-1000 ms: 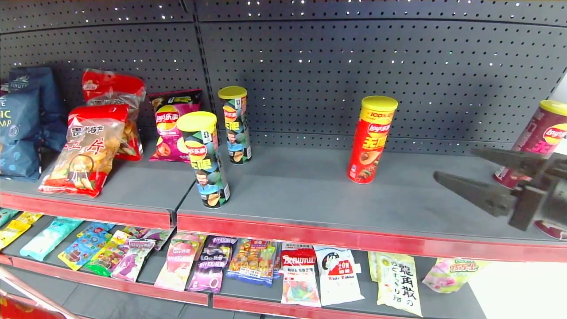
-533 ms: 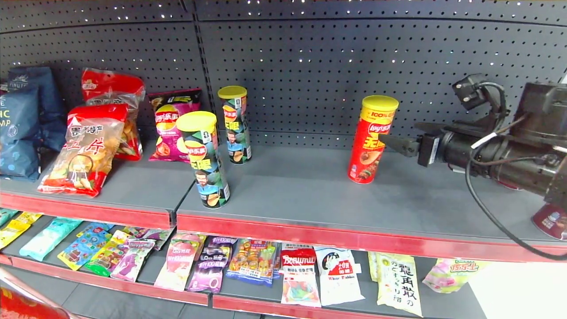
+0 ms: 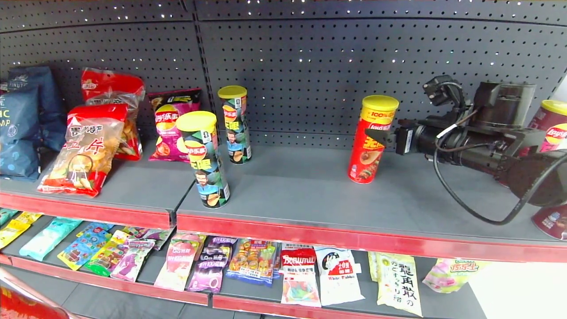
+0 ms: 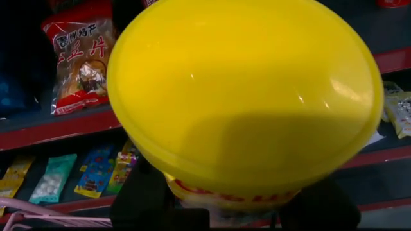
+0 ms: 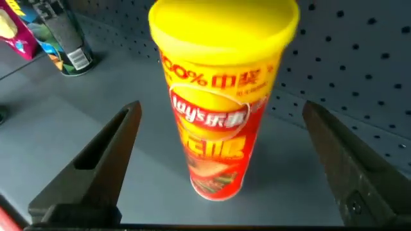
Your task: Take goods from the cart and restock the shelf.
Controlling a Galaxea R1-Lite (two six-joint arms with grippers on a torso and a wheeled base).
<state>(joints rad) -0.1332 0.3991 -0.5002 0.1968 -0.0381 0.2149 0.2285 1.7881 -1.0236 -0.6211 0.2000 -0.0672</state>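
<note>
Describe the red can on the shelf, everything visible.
The red can is a tall tube with a yellow lid and a glossy printed wrap, apparently cardboard. It stands upright, closed, on the grey shelf, apart from other goods. The right gripper's open fingers flank it without touching.

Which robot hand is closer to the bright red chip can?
Right. The right gripper has open jaws either side of the red can; the left gripper holds another yellow-lidded can, back from the shelf.

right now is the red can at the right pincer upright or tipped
Upright: the red can stands on its base on the shelf, lid up.
</note>
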